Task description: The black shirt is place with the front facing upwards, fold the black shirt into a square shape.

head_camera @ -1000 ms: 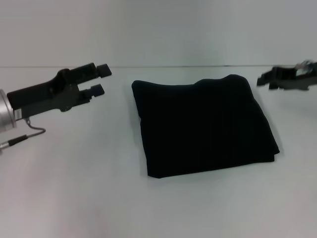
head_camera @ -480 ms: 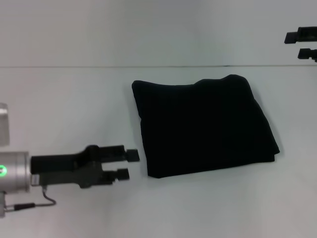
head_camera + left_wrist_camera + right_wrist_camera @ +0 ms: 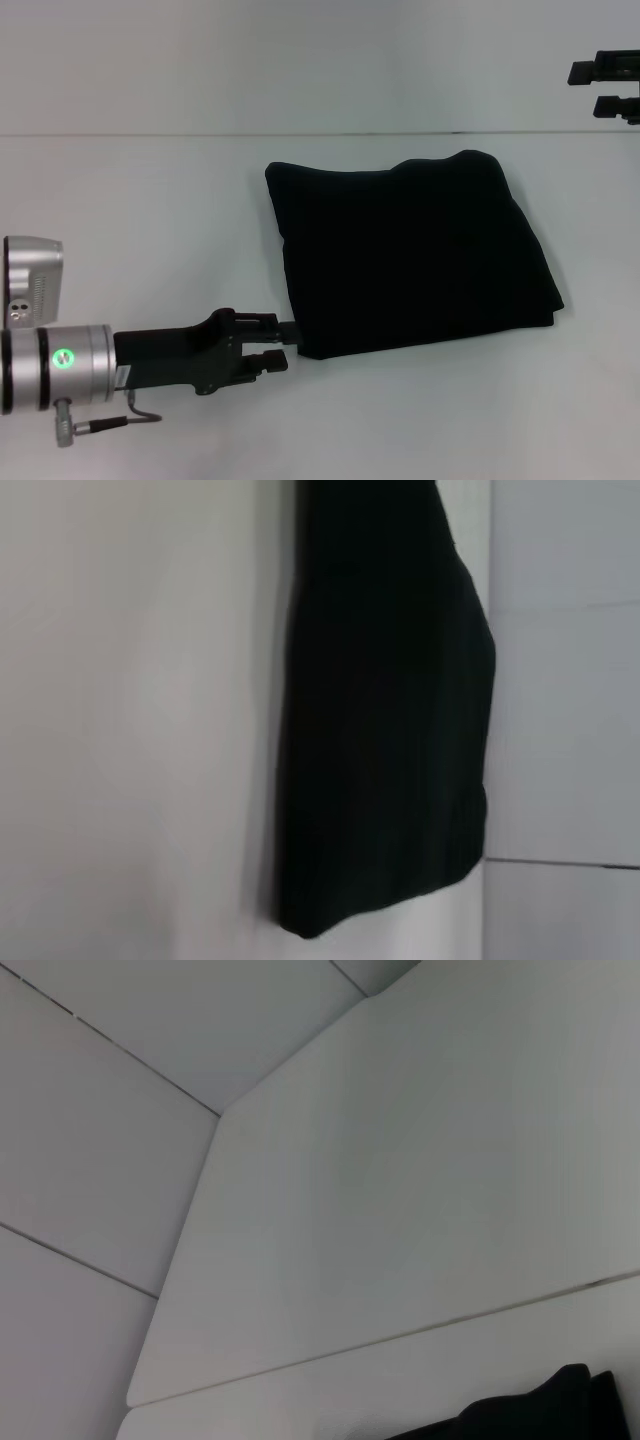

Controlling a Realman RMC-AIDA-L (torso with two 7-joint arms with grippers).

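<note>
The black shirt [image 3: 410,255] lies folded into a rough square in the middle of the white table [image 3: 150,200], with only plain black fabric showing. My left gripper [image 3: 282,345] is low at the shirt's near left corner. It is open, its upper finger touches the folded edge, and nothing is held. The left wrist view shows the shirt [image 3: 390,710] as a dark slab on the table. My right gripper [image 3: 583,88] hangs open and raised at the far right, well clear of the cloth. A small part of the shirt [image 3: 540,1410] shows in the right wrist view.
Pale wall panels [image 3: 320,60] rise behind the table's far edge. Bare white tabletop lies left of, right of and in front of the shirt. The left arm's silver wrist housing [image 3: 50,365] sits near the front left.
My left gripper came down from the far left to the near side, then slid right up to the shirt's near left corner. The right gripper rose to the upper right. The shirt stayed still.
</note>
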